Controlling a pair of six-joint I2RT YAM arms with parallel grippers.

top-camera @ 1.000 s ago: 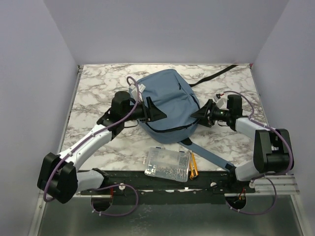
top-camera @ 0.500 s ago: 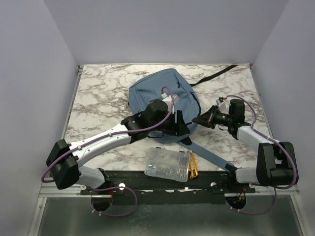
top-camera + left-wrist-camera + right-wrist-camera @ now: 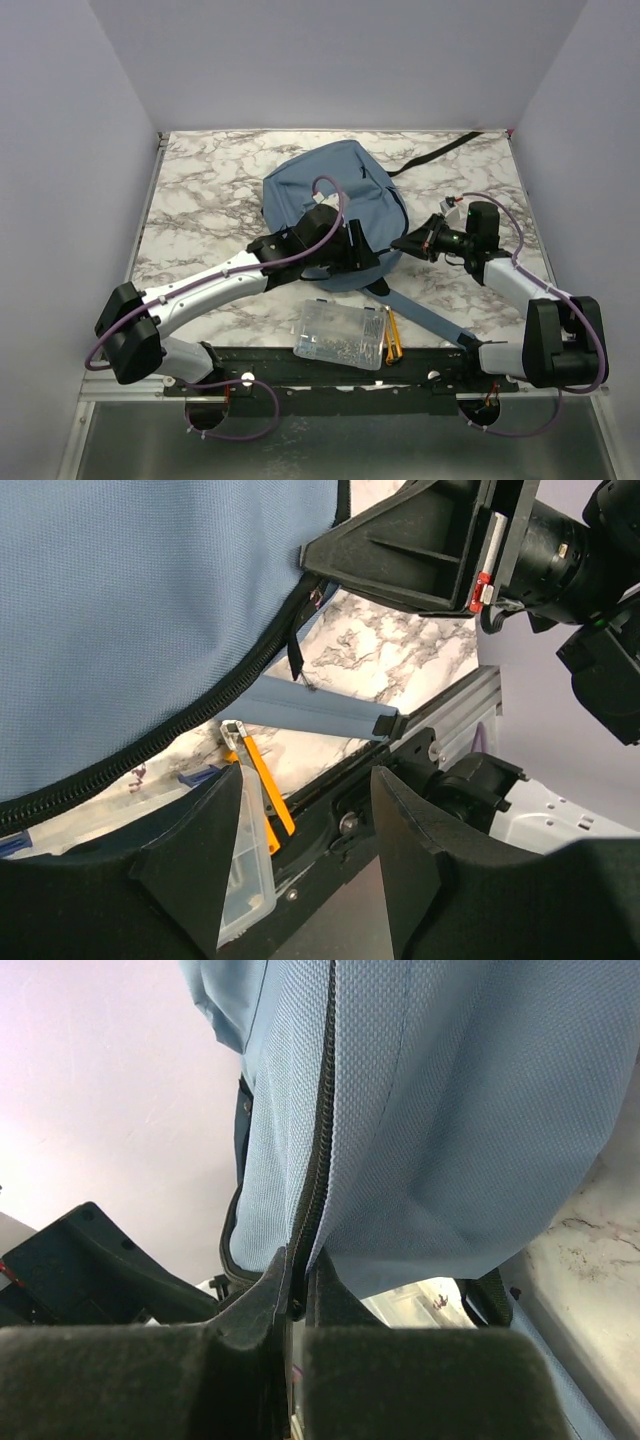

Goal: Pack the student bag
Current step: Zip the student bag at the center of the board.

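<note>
We see the large dusty blue-grey fabric backpack (image 3: 335,185) lying in the middle of our white marbled desk (image 3: 200,200).
Nearest to us, a clear plastic box of small parts (image 3: 338,335) and a thin orange tool (image 3: 392,337) lie at the front edge; behind them our left gripper (image 3: 362,250) hangs released at the backpack's near edge, and our right gripper (image 3: 402,243) is clenched on its zip seam.

The student bag (image 3: 335,205) lies flat on the marble table (image 3: 200,190). The left gripper (image 3: 360,255) hangs over the bag's near edge, fingers apart. The right gripper (image 3: 408,243) meets the bag's right edge, fingers pinched together. On the near side of the bag sit a clear plastic box (image 3: 340,335) and an orange tool (image 3: 392,335), side by side. A black strap (image 3: 440,155) trails away beyond the bag's far right.
</note>
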